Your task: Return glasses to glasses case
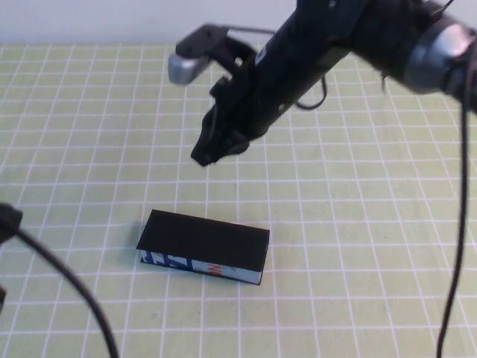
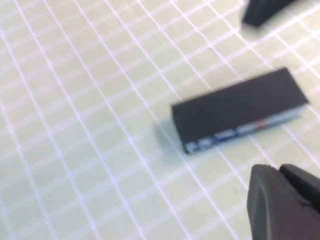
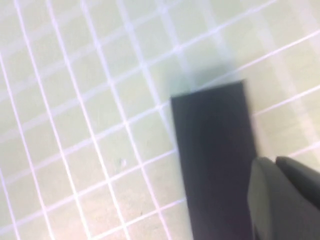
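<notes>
1. Well, from where I stand the glasses case [image 1: 203, 247] lies shut on the counter [image 1: 358, 224], its black lid down and its light-blue printed front facing the robot's side.
2. No glasses show anywhere on the counter; I judge they are inside the closed case, though that cannot be seen.
3. Up above and behind the case hangs the right gripper [image 1: 209, 153], well clear of it, fingers drawn together on nothing.
4. Only the left gripper's dark tip [image 2: 282, 200] shows, in its own wrist view, near the case's front side; its fingers look pressed together and empty.
5. If the step in hand is pulling away, I would lift the right arm straight up and back so it does not nudge the case or spring the lid.
6. If the lid needs seating, a light press down on its middle should do.
7. Count: one case, no glasses in sight, two grippers.
</notes>
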